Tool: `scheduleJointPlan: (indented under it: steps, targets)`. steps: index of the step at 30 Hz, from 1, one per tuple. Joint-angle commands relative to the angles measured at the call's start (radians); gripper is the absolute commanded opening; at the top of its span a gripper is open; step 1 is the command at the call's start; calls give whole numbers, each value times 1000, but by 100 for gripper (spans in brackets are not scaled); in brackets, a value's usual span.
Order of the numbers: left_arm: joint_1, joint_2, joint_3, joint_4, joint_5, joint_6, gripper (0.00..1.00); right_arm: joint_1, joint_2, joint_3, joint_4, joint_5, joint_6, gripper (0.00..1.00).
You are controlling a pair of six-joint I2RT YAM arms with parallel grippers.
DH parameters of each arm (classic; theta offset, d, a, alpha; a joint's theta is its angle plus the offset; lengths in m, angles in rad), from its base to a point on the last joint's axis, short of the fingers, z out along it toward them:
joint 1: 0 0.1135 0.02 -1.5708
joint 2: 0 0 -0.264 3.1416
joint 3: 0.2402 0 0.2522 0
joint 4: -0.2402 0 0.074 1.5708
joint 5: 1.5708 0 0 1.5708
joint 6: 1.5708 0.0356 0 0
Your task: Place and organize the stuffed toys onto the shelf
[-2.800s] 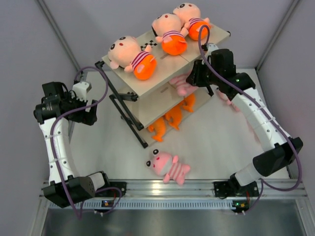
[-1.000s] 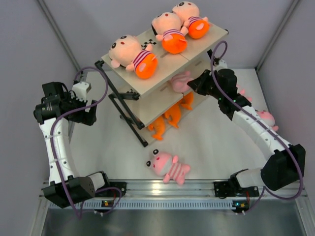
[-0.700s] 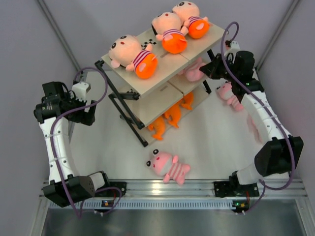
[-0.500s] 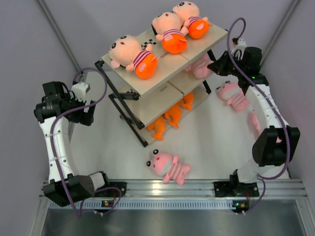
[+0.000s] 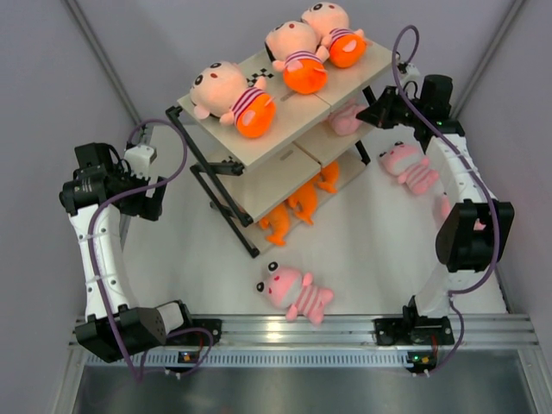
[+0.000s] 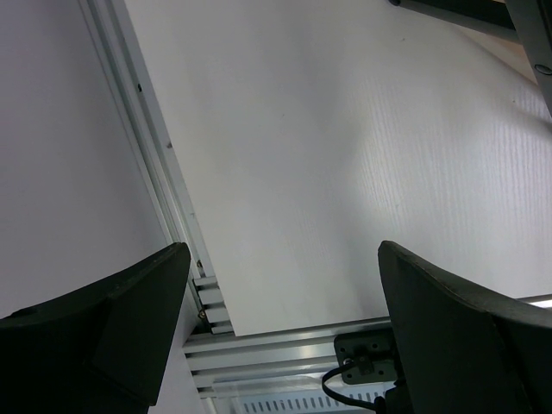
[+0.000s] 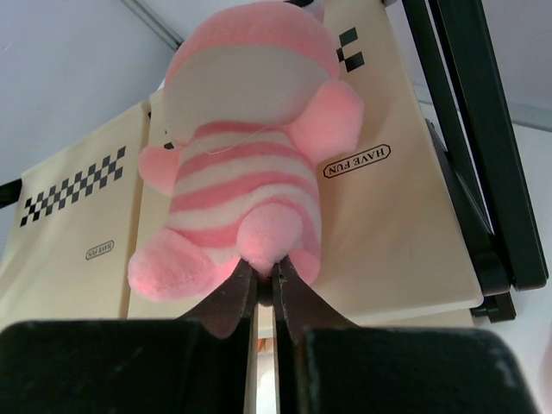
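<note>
White tabletop (image 5: 371, 250) between grey walls carries a three-tier rack of beige boards on a black metal frame (image 5: 285, 142), with peach-faced dolls (image 5: 233, 99) on top and orange plush creatures (image 5: 297, 205) on the lowest board. The right gripper (image 7: 266, 280) is pinched tight on the rump of a pink striped plush animal (image 7: 250, 164), held at the middle board's right end. The left gripper (image 6: 285, 328) gapes wide and holds nothing, above the table.

Right end effector (image 7: 266, 278) pinched tight, left (image 6: 285, 252) wide.
</note>
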Motion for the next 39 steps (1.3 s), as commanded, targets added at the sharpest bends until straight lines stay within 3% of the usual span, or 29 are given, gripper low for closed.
scheduleJointPlan:
  steps: [1, 2, 3, 4, 6, 9, 14, 18, 22, 27, 39]
  targets:
    - [-2, -5, 32, 25, -7, -3, 97, -6, 15, 73, 17, 5, 4, 8]
    - [-2, -5, 28, 25, -7, -3, 97, -6, 21, 84, 4, 15, 3, 16]
    - [-2, -7, 27, 25, -5, 0, 97, -6, 26, 104, -12, 20, -2, 38]
    - [-2, -5, 26, 25, 1, -1, 97, -23, 26, 109, -24, 25, -2, 49]
    - [-2, -4, 21, 25, 7, -2, 97, -49, -1, 92, -44, 61, 10, 59]
    - [-2, -4, 15, 24, 16, 2, 97, -86, -90, 38, -36, 133, 58, 66]
    - [-2, -4, 9, 25, 21, 3, 96, -231, -308, -142, -13, 287, 199, 67]
    - [-2, -1, 8, 25, 21, 8, 96, -374, -374, -400, -4, 417, 326, 65]
    - [-2, 7, 6, 25, 24, 6, 96, -474, -309, -529, 28, 391, 354, 63]
    - [-2, 10, 4, 25, 25, 2, 96, -483, -206, -611, 118, 368, 360, 64]
    - [-2, 7, 3, 24, 10, 0, 96, -488, 14, -589, 339, 322, 406, 58]
